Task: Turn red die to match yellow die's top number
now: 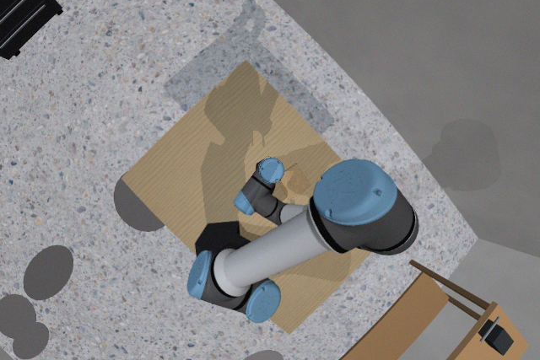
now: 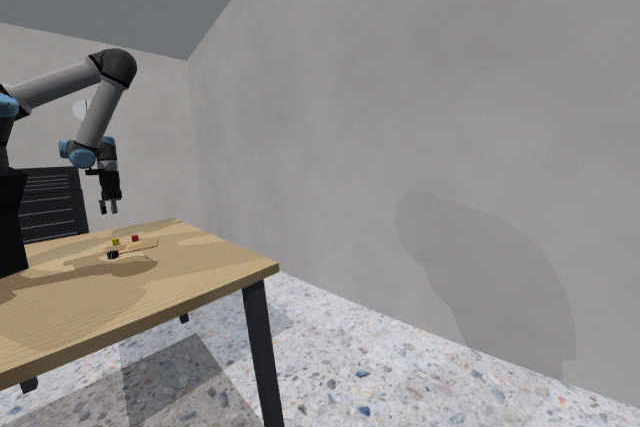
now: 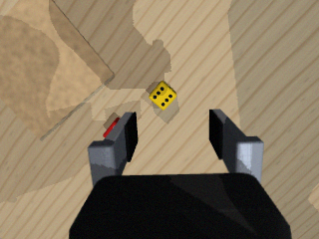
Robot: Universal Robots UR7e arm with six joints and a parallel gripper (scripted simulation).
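"Any room under the gripper?"

"Yes, there's open air between its parted fingers and the dice below."

"What's in the way lower down?"

"The yellow die, for one. The red die sits off to one side, partly hidden by a finger in the wrist view."

"Can a finger fit between those two?"

"There's a gap, but the mat is nearby, and the black die is near its edge."
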